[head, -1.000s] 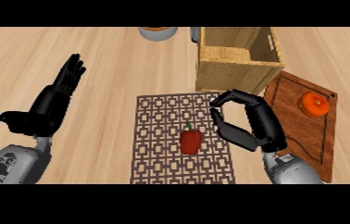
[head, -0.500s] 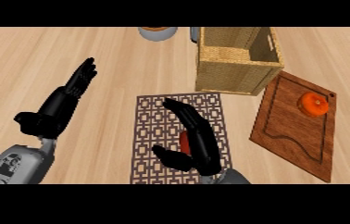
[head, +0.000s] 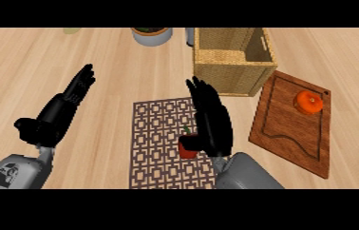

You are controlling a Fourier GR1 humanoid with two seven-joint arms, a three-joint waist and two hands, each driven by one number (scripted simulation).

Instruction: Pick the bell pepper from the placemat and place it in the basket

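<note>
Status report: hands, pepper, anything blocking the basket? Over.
Left hand open, resting at left. Right hand open, beside bell pepper. Pepper on placemat. Nothing between placemat and basket.

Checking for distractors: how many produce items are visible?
2: the bell pepper on the placemat by the right robot hand; an orange one on the cutting board. Basket interior partly hidden.

I log the red bell pepper [head: 187, 147] on the brown lattice-patterned placemat [head: 151, 129], just left of my right hand [head: 210, 119]. Square woven wicker basket [head: 228, 77] behind the mat, rightward. Brown wooden cutting board [head: 288, 134] right of the mat, round orange fruit [head: 308, 102] on it.
</note>
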